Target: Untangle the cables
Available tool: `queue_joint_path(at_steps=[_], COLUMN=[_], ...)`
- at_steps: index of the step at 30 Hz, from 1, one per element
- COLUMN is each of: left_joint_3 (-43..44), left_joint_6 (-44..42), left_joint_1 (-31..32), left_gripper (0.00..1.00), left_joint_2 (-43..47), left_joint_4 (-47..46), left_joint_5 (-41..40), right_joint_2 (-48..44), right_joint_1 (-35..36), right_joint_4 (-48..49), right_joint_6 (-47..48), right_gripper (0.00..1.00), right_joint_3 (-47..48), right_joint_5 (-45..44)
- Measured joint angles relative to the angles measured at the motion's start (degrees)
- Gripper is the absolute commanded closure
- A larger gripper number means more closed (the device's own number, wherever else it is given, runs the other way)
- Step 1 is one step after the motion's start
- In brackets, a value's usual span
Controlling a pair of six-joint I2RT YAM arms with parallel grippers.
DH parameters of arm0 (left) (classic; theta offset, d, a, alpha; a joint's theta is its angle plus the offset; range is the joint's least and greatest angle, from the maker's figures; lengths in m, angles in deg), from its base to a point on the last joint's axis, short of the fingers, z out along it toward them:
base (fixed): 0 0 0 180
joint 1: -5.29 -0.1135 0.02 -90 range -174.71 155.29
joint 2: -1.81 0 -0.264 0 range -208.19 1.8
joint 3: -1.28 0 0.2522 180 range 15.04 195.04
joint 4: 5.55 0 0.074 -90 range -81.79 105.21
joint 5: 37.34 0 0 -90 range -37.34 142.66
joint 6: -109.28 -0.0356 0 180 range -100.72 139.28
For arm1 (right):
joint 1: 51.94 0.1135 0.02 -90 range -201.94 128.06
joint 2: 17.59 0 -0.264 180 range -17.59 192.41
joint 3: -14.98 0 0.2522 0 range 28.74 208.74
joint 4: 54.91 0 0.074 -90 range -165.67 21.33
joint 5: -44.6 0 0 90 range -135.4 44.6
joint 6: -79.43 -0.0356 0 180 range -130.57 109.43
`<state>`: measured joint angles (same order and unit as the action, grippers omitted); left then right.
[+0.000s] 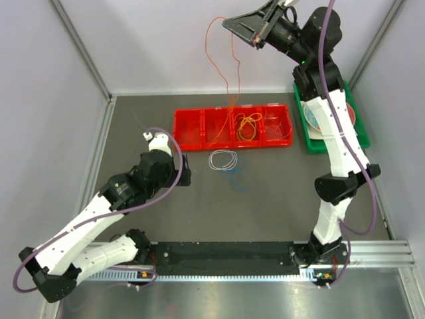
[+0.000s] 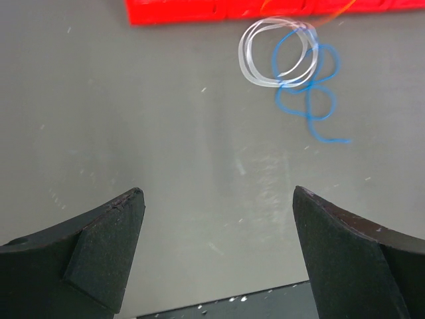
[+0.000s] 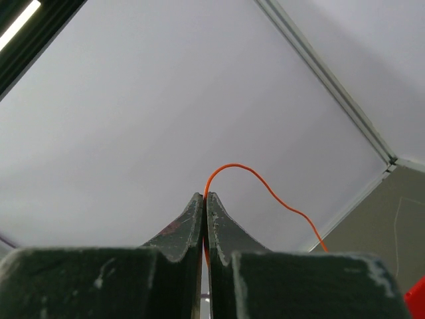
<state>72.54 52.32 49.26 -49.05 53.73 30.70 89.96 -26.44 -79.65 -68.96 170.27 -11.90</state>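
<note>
Cables (image 1: 247, 123) limp, featherlight: orange cable (image 3: 234, 165) pinched by right gripper (image 3: 204, 197); left gripper (image 2: 218, 193) gapes empty; take white loop (image 2: 246, 60), one o'clock.

A dark grey table (image 1: 279, 212) fills the floor of a boxed-in cell. Its matt top carries pale scuffs and small white specks, plain in the left wrist view (image 2: 252, 166). Smooth, pale lilac-white panels close it in: a back wall (image 1: 166, 46), a left wall (image 1: 40, 133) and a right wall (image 1: 405, 100). Slanting aluminium posts (image 1: 80, 50) mark the corners where the panels meet, and a metal strip edges the foot of each wall. Along the near edge run a black bar (image 1: 226, 256) and a ribbed aluminium rail (image 1: 378, 252), with brushed sheet metal (image 1: 232, 299) below. The light is soft and even. In the right wrist view, a bright strip (image 3: 20, 23) shows at the upper left.
</note>
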Motion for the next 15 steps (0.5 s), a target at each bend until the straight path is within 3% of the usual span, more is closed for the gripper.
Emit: queue_joint_path(at_steps=[7, 15], left_joint_3=[-6.25, -7.58], left_joint_6=[1.46, 2.97], left_joint_1=[0.0, 0.0], left_gripper=[0.03, 0.03], left_joint_2=[4.96, 8.87], left_joint_4=[2.82, 3.41], left_joint_5=[-1.29, -3.43], right_joint_2=[4.7, 9.81], right_joint_1=[-0.04, -0.28], right_joint_4=[0.94, 2.47], right_joint_6=[1.64, 1.86], right_gripper=[1.0, 1.0], right_joint_3=[2.36, 3.76], right_joint_5=[-3.19, -5.11])
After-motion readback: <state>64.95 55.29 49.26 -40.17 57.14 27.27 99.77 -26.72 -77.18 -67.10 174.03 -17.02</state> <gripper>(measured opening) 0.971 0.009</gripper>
